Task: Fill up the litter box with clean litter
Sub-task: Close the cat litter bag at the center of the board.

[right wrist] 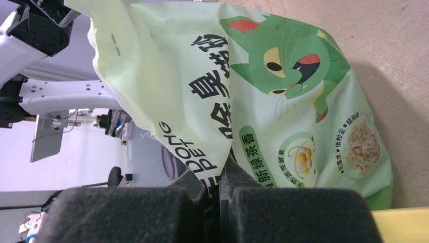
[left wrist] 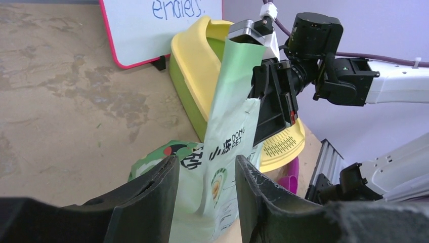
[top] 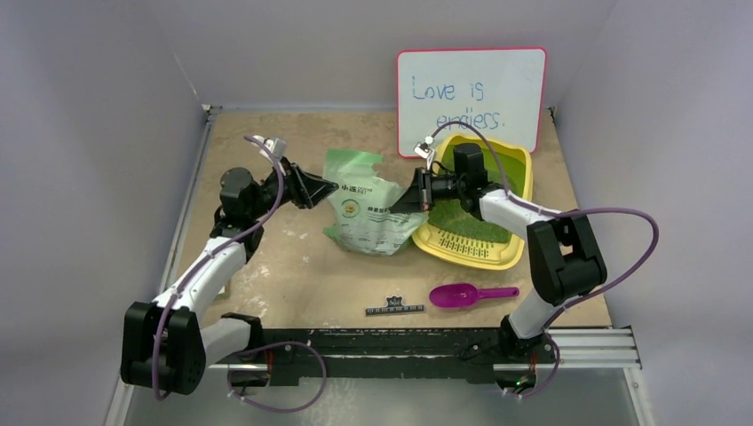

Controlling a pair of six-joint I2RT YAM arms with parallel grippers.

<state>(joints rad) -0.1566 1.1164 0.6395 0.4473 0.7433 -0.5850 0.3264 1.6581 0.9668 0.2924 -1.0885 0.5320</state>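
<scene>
Right gripper (right wrist: 218, 177) is clamped tight on one edge of the pale green litter bag (top: 366, 209) — I see the film pinched flat between its pads. Left gripper (left wrist: 207, 169) stands partly open, with the bag's other side between its fingers and no grip on it. The bag sits mid-table between the two arms, just left of the yellow litter box (top: 479, 259). Clean litter (top: 471, 220) — green granules — lies inside the box, next to the slotted grille end. A magenta scoop (top: 462, 295) lies nearer me, apart from the box.
</scene>
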